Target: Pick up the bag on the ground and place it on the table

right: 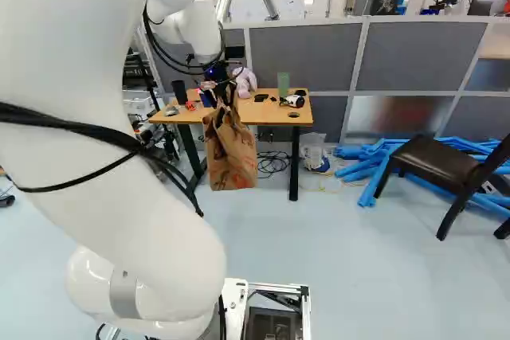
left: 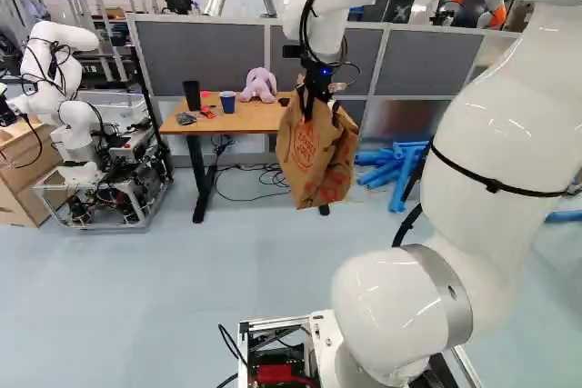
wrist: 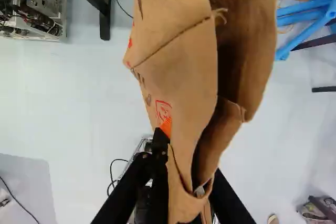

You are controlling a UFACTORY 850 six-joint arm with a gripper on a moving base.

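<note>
The black gripper's (left: 321, 110) two fingers clamp the crumpled brown paper bag (left: 314, 161) in midair before the wooden-topped, black-legged table (left: 238, 123), where a purple plush toy (left: 259, 84) and blue cup (left: 227, 102) take up space, the upright green block (right: 283, 84) showing only in the right base view.

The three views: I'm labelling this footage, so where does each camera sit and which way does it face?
Left base view: on the base, behind and left of the arm, facing ahead, slightly down; the arm fills the right side.
Right base view: behind and right of the arm, facing the same way; the arm fills the left side.
Wrist view: on the wrist, looking along the claw past the paper bag it grips; both fingers show.
Both base views share the table and blue tubes.
</note>
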